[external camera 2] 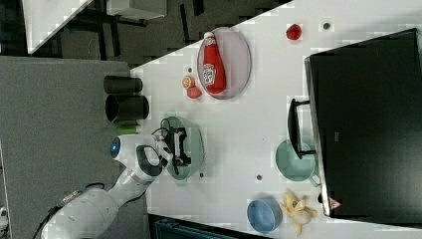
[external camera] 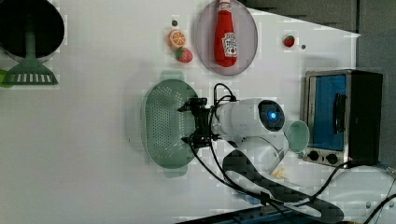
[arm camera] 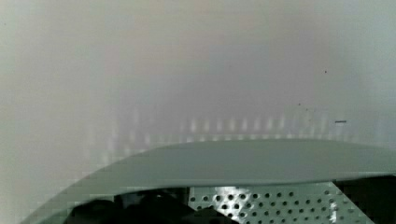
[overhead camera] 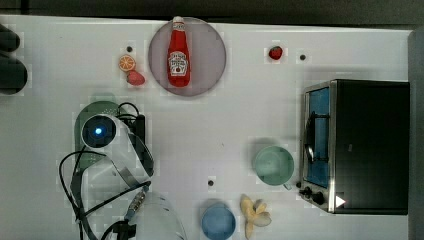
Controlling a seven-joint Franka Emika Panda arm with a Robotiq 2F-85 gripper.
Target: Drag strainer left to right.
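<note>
The strainer is a pale green perforated colander with tab handles. It sits at the top view's left, where the arm covers most of the strainer. In the left view my gripper hangs over the strainer's rim on the left view's right, its black fingers spread open with nothing between them. Seen in the right view, the gripper is over the strainer. The wrist view has the strainer's rim close up, with the holed wall behind it. I cannot tell whether the fingers touch it.
A ketchup bottle lies on a grey plate, with an orange slice and a strawberry beside it. At the top view's right are a mint cup, a toaster oven, a blue bowl and a banana.
</note>
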